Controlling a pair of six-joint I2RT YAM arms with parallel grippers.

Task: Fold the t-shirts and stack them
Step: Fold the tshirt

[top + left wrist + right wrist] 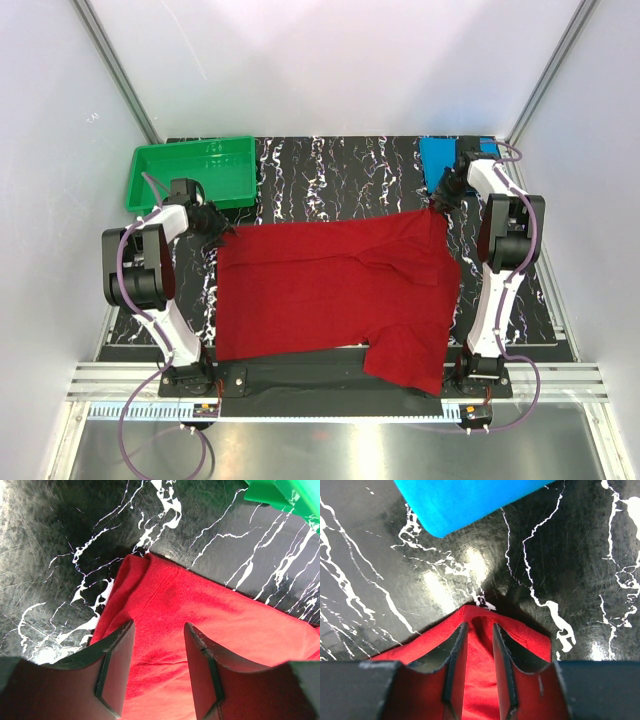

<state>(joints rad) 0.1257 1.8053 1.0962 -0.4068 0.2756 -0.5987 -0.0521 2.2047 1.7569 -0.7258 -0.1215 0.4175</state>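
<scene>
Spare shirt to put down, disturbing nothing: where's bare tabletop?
Free: the table strip between green tray and blue shirt, beyond the red shirt. Crowded: centre and near side under that shirt, left tool and right tool at its far corners.

Green rectangular plastic tray at far-left corner of the black, white-veined marble-pattern tabletop. Ribbed aluminium rail along the near edge. White panel walls all round.
</scene>
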